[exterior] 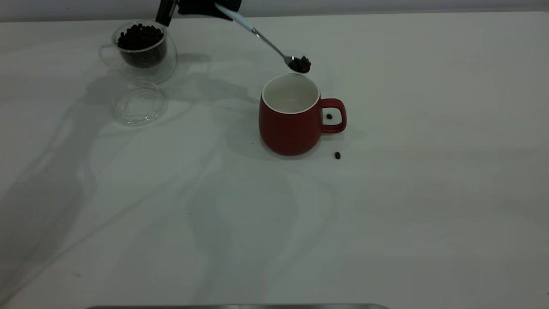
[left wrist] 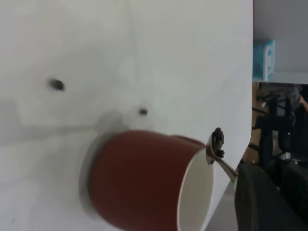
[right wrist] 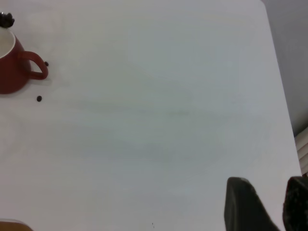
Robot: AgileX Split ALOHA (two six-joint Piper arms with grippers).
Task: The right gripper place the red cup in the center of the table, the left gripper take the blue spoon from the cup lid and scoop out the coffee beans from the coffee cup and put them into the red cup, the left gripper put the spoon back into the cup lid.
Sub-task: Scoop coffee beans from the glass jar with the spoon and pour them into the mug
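Observation:
The red cup [exterior: 291, 113] stands upright near the middle of the table [exterior: 386, 214], with its handle toward the right. My left gripper [exterior: 214, 5] at the far edge is shut on the pale handle of the blue spoon [exterior: 261, 37]. The spoon's bowl holds coffee beans [exterior: 301, 64] just above the far rim of the red cup. In the left wrist view the loaded spoon [left wrist: 217, 142] hangs beside the cup's rim [left wrist: 195, 192]. The coffee cup [exterior: 141, 49], full of beans, stands at the far left. The empty cup lid [exterior: 139, 103] lies in front of it. My right gripper [right wrist: 276, 207] is open and empty, away from the cup.
Two loose beans lie on the table, one inside the handle loop [exterior: 329, 116] and one in front of the handle [exterior: 337, 155]. Both also show in the right wrist view, one [right wrist: 39, 98] lying farther from the handle than the other [right wrist: 46, 63].

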